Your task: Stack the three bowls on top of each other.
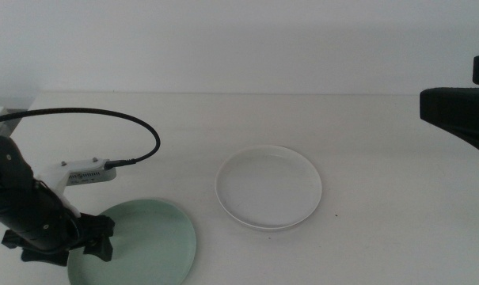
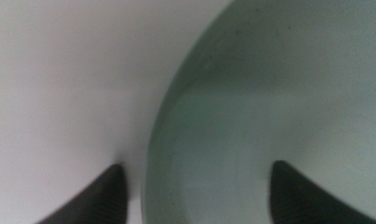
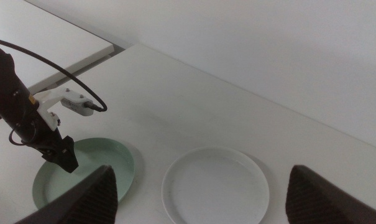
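My left hand is spread open astride the low rim of the mint green bowl at the table's near left, gripping nothing yet; it looks light, stiff and slick, so I'd pinch that rim

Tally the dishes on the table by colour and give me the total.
Pale mint green bowl: 1, its rim between the open fingers of the left hand
White bowl: 1, alone near the table's middle
Grey: 0 in view
Total: 2 bowls visible
The right hand waits, raised off to the right.
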Controlling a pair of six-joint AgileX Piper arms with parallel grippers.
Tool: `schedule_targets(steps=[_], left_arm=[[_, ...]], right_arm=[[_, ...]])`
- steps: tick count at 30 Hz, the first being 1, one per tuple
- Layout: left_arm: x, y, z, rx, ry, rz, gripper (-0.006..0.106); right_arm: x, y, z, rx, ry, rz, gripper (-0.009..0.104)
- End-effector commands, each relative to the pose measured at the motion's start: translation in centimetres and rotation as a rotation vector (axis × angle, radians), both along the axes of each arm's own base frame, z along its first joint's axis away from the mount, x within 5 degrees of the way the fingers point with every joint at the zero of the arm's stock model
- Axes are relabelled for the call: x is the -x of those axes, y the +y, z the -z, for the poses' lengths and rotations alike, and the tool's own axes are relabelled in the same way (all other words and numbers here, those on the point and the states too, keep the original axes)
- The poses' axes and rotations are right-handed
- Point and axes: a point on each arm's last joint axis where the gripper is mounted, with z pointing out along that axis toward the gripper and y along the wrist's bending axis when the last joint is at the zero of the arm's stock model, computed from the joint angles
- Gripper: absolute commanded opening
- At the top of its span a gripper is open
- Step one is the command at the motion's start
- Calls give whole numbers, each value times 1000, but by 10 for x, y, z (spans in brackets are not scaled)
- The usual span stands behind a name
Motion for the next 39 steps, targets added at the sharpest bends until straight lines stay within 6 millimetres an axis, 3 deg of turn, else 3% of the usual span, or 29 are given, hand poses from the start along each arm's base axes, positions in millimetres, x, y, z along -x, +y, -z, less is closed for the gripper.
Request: schedule_targets(steps=[1,7,8,11,16,20,22,25,30,34,39], left_arm=[[1,-1,5,13,29,-29,69],[2,3,3,-23,30,-39,4],[3,4,0,-29,27,-39,-2],[6,5,-21,-46,-4,-49,-2],[6,-3,-95,9,-150,-87,-2],[-17,-33,-144,47,-293,-14,-2],[-35,-56,-152,58,-303,38,-2],[-64,-90,-148,67,-279,117,-2],[-110,-135,-121,66,-235,201,-2],[-132,-151,-97,57,-171,231,-2],[-140,-162,-75,61,-162,237,-2]], right_arm=[[0,-1,0,-5,-7,7,93],[0,-1,0,-5,-7,7,93],[0,-1,0,-5,-7,7,93],[0,-1,0,-5,-7,7,93],[0,-1,0,-5,-7,7,93],[0,-1,0,-5,-7,7,93],[0,-1,0,-5,-7,7,93],[0,-1,0,-5,-7,7,93],[0,-1,0,-5,-7,7,93],[0,-1,0,-5,-7,7,93],[0,-1,0,-5,-7,7,93]])
